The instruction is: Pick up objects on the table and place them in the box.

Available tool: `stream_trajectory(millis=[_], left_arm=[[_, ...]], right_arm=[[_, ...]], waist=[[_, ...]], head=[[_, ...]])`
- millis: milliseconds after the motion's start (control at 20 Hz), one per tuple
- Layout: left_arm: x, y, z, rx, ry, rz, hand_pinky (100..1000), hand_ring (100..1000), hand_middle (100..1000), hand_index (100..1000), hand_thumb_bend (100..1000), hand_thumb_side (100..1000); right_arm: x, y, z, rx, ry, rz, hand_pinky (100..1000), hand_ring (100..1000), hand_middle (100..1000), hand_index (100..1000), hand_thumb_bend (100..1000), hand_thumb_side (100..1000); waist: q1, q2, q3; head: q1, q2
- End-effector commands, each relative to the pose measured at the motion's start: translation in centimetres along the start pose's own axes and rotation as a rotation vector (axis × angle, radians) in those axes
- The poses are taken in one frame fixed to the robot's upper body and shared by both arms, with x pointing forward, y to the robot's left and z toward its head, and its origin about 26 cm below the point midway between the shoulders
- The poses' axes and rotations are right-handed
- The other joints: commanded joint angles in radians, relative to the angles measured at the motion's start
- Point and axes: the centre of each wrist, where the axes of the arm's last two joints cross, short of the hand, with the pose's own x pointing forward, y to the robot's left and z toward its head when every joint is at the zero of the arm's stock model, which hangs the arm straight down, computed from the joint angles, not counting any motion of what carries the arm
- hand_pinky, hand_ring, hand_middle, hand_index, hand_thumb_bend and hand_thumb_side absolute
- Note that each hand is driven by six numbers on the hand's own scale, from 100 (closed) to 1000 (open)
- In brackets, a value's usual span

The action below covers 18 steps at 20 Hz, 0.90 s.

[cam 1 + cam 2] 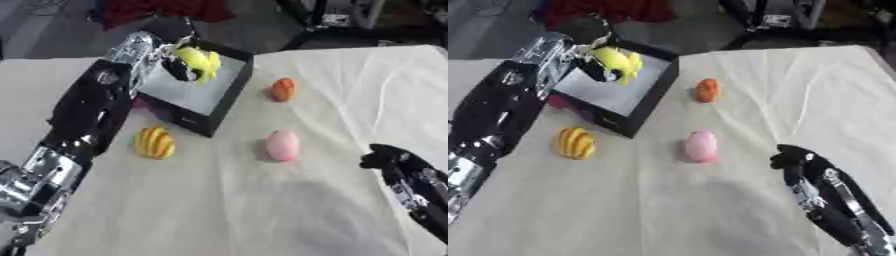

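The left robot hand (179, 64) holds a yellow object (199, 61), fingers curled round it, above the open black box (229, 90). Lower it well inside the walls before opening the fingers, so it does not catch the rim. The right robot hand (791, 158) rests curled and empty near the lower right. On the counter (262, 210) remain a pink object (282, 145), an orange object (283, 89) and a striped yellow-orange object (155, 142).

A lab or test room is suggested. A desk (289, 215) covered with a cream cloth (667, 210) fills most of the frame; beyond it, at the upper right, black equipment stands (350, 22) are seen on a grey floor (52, 30).
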Motion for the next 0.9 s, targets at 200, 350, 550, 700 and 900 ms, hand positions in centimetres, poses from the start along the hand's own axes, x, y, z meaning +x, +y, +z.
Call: stream_trajectory(millis=[200,350,550,700,900], left_arm=[[0.8,-1.2,-0.9,0.034,0.089,0.04,724,578,582,765,497,322],[1.7,-2.2,-1.3,0.049,0.136,0.01,724,578,582,765,497,322],[2.2,-3.3,-1.5,0.028,0.197,-0.006,774,681,732,887,942,576],[2.2,-3.1,-1.4,0.043,0.22,0.012,794,717,773,912,1000,662],[1.5,-2.8,-1.2,0.064,0.23,0.019,811,736,791,919,1000,689]], right_arm=[[0.7,0.0,-0.7,0.022,-0.042,-0.008,867,746,706,863,100,723],[0.7,0.0,-0.8,0.022,-0.042,-0.009,867,746,706,863,100,723],[0.7,0.0,-0.7,0.022,-0.043,-0.01,867,746,706,863,100,722],[0.7,0.0,-0.7,0.019,-0.042,-0.009,867,746,706,863,100,721],[0.7,-0.1,-0.7,0.016,-0.04,-0.008,867,746,706,863,100,721]], waist=[[-0.021,-0.024,-0.031],[-0.021,-0.024,-0.033],[-0.021,-0.026,-0.033],[-0.021,-0.026,-0.032],[-0.021,-0.027,-0.03]], head=[[0.014,-0.002],[0.016,-0.002],[0.015,-0.002],[0.014,-0.002],[0.01,-0.002]])
